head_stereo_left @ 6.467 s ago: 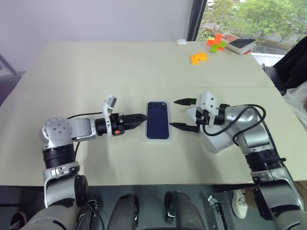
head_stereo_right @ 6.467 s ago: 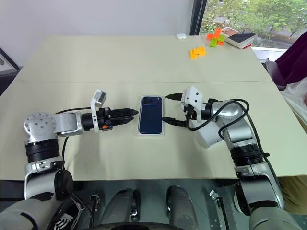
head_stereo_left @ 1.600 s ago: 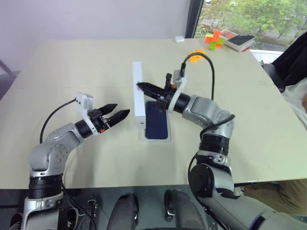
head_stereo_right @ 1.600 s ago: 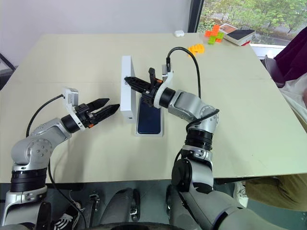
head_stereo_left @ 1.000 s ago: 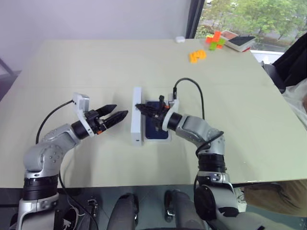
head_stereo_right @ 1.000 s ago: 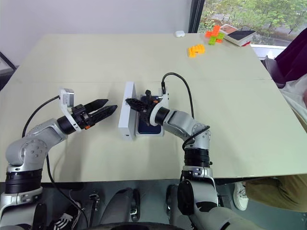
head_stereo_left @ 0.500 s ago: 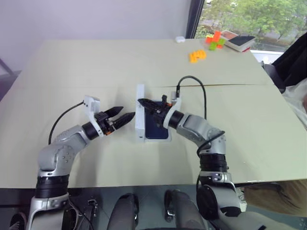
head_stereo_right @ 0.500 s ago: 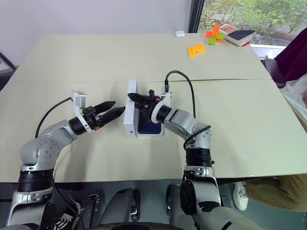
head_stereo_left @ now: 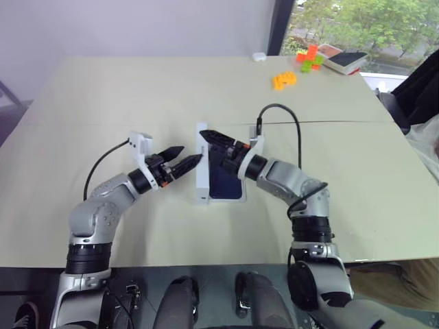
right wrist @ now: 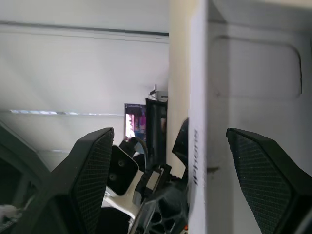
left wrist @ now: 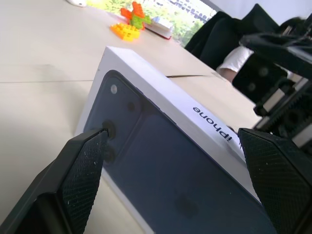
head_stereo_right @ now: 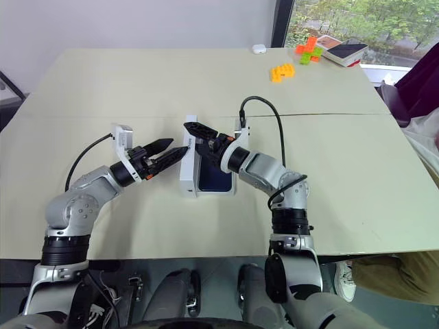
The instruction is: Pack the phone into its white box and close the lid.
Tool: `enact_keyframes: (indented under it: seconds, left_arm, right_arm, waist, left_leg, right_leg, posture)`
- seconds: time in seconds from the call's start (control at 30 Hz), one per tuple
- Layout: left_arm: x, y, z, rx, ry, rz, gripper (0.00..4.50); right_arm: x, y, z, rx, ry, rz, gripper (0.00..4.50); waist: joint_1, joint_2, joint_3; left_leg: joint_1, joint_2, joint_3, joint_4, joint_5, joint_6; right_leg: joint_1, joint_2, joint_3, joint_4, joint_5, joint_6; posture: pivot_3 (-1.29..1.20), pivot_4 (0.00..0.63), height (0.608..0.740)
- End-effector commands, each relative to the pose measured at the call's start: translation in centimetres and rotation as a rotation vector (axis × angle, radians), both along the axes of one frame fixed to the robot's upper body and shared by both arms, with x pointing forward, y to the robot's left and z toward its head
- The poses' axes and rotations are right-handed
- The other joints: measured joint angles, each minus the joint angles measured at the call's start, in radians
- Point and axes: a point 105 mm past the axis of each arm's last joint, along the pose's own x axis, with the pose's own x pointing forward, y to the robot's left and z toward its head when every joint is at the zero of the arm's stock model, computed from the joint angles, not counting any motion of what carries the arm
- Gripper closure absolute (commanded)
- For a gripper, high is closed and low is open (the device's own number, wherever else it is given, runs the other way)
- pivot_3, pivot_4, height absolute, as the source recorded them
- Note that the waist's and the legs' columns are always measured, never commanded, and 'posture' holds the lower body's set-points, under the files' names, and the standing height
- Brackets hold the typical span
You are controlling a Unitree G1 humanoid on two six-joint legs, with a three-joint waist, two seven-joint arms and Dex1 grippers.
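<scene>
Left gripper (head_stereo_left: 184, 164) is spread, tips just beside the lid (head_stereo_left: 202, 166), which stands on edge along the left side of the white box (head_stereo_left: 226, 199) holding the phone (head_stereo_left: 223, 179). Right gripper (head_stereo_left: 221, 143) has just let go and gapes around its top edge. Next, I'd judge: tipping it over. Far back, orange blocks (head_stereo_left: 282, 81), no obstacle

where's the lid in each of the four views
Left eye view: the lid stands on edge at table centre, between both pincers.
Right eye view: the same, left of the phone.
Left wrist view: the printed top faces the camera.
Right wrist view: its plain white inside and rim.
Shared landmark: the "iphone" lettering on its side.
</scene>
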Motion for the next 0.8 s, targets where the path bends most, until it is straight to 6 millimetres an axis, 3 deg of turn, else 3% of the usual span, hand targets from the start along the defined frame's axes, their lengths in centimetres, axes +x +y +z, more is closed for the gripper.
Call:
enact_keyframes:
  seconds: [0.03, 0.27, 0.4, 0.67, 0.8]
  left_arm:
    - [-0.1, -1.0, 0.0, -0.013, 0.006, -0.026, 0.93]
    - [0.2, -2.0, -0.7, -0.041, 0.034, -0.034, 4.45]
    - [0.8, -3.0, -1.1, -0.082, 0.060, -0.045, 4.49]
    - [1.2, -3.3, -1.4, -0.061, 0.057, -0.044, 4.49]
    - [1.7, -1.5, -1.3, -0.037, 0.049, 0.017, 4.49]
  right_arm:
    - [0.2, -1.2, 2.2, -0.048, -0.137, 0.001, 0.57]
    - [1.3, -4.3, 2.8, -0.216, -0.278, -0.043, 0.57]
    - [3.5, -7.9, 3.9, -0.375, -0.391, -0.177, 0.57]
    - [4.0, -8.3, 4.8, -0.477, -0.532, -0.180, 0.57]
    - [3.7, -7.9, 3.0, -0.653, -0.626, -0.120, 0.57]
  waist:
    - [0.002, 0.000, 0.000]
    - [0.002, 0.000, -0.001]
    - [0.003, 0.000, 0.000]
    - [0.001, 0.000, 0.000]
    - [0.002, 0.000, 0.000]
  left_leg:
    - [0.000, 0.000, 0.000, 0.000, 0.000, 0.000]
    - [0.001, -0.001, 0.000, 0.001, 0.000, 0.001]
    - [0.001, -0.001, 0.000, 0.001, 0.001, 0.001]
    - [0.000, 0.000, 0.001, -0.001, 0.001, 0.002]
    - [0.000, -0.001, 0.001, 0.000, 0.001, 0.002]
  right_leg:
    - [0.000, 0.000, 0.000, 0.000, 0.000, 0.000]
    - [0.002, 0.000, -0.001, 0.000, 0.000, 0.000]
    - [0.001, 0.000, -0.001, 0.000, 0.000, 0.000]
    - [0.000, 0.000, -0.002, -0.001, 0.000, 0.000]
    - [0.000, 0.000, -0.002, -0.001, 0.000, 0.000]
  posture:
    - [0.00, 0.150, 0.740]
    - [0.00, 0.150, 0.740]
    - [0.00, 0.150, 0.740]
    - [0.00, 0.150, 0.740]
    - [0.00, 0.150, 0.740]
